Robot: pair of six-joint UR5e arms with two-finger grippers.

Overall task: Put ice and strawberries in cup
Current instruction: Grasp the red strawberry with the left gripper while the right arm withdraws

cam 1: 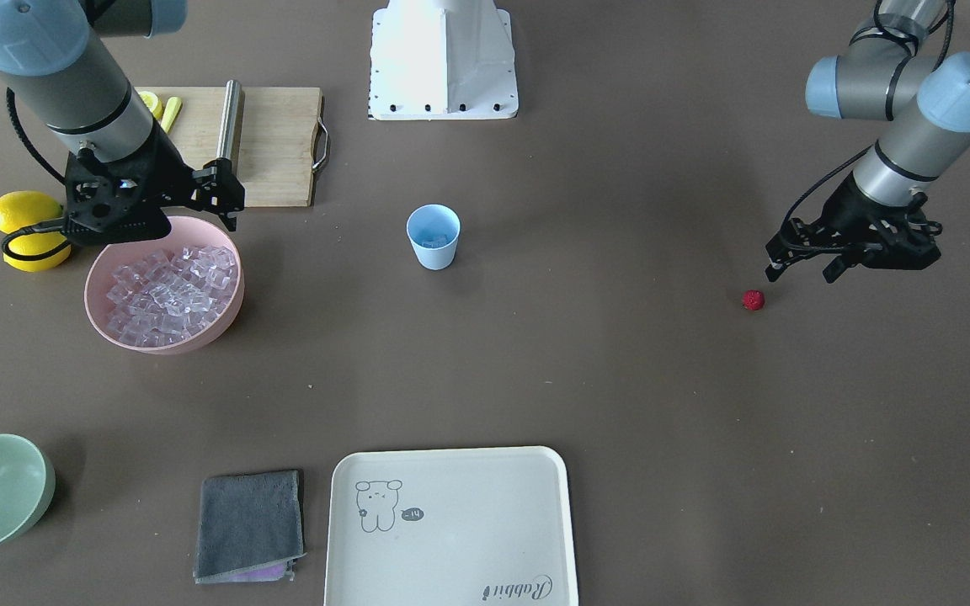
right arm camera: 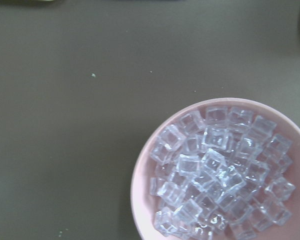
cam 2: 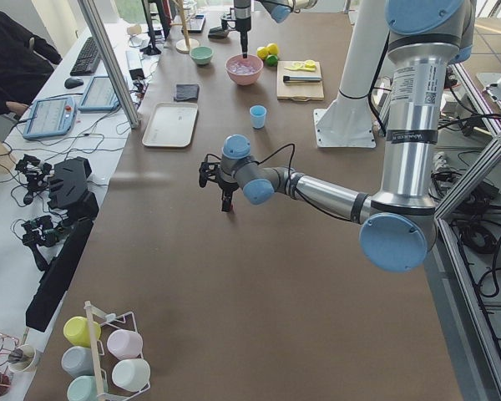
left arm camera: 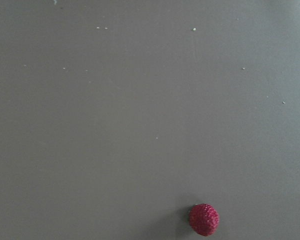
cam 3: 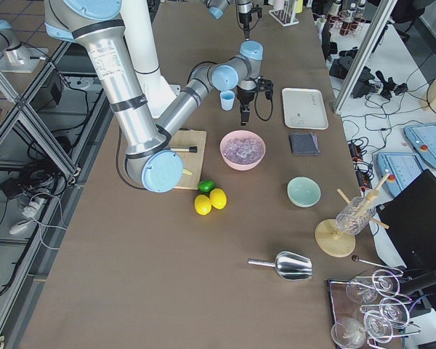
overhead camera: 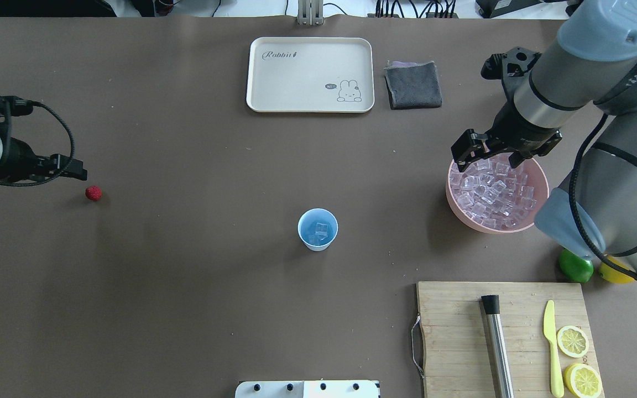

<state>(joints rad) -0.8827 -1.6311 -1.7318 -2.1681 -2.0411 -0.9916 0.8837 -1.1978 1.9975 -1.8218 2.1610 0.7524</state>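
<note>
Brown tabletop (overhead camera: 197, 166), both arms poised. The left gripper (cam 1: 803, 271) hangs with jaws spread and empty. The strawberry (cam 1: 754, 300) lies just outside them, off one fingertip, not between. The right gripper (overhead camera: 488, 160), jaws also parted and empty, sits above the ice (overhead camera: 490, 193) heaped in the pink bowl (overhead camera: 484, 228). The cup (overhead camera: 318, 229) stands well away from both jaws, with some cubes inside. Danger: a finger clips that round berry and it rolls off, or a slick cube squirts free. Neither wrist view shows fingers, jaw height is hard to judge, and the cup's cubes can't be counted.
</note>
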